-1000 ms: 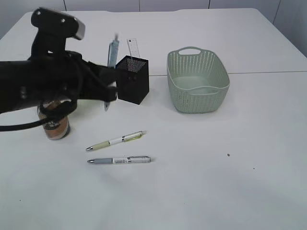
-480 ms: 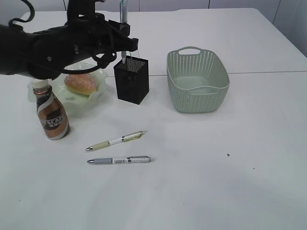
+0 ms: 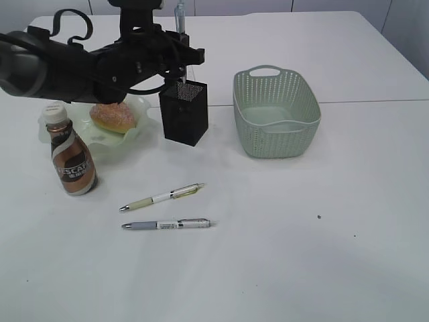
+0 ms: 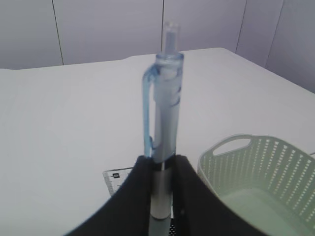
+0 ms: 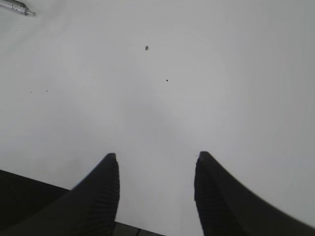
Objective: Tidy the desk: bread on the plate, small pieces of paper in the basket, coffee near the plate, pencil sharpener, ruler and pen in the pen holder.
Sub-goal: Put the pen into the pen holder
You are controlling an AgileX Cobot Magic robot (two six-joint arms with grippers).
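My left gripper point(image 3: 179, 55) is shut on a clear blue pen point(image 3: 179, 13), held upright with its tip just above the black mesh pen holder point(image 3: 184, 113). In the left wrist view the pen point(image 4: 165, 98) stands between the fingers, with the ruler point(image 4: 117, 178) behind it. The bread point(image 3: 114, 116) lies on the green plate point(image 3: 137, 131). The coffee point(image 3: 72, 161) stands in front of the plate. Two more pens point(image 3: 162, 196) point(image 3: 167, 225) lie on the desk point(image 3: 301, 268). The basket point(image 3: 276, 113) looks empty. My right gripper point(image 5: 156, 156) stands open over bare desk. Pencil sharpener and paper pieces are out of view.
My left arm point(image 3: 67, 64) stretches across the back left above the plate. A seam line point(image 3: 375, 102) crosses the desk behind the basket. Small dark specks point(image 3: 319, 217) dot the right side. The tip of a grey pen point(image 5: 17, 7) shows in the right wrist view.
My left arm has lifted and swung back from in front of the plate, bringing the blue pen upright over the pen holder. Bread and plate came into view. The right gripper stayed still.
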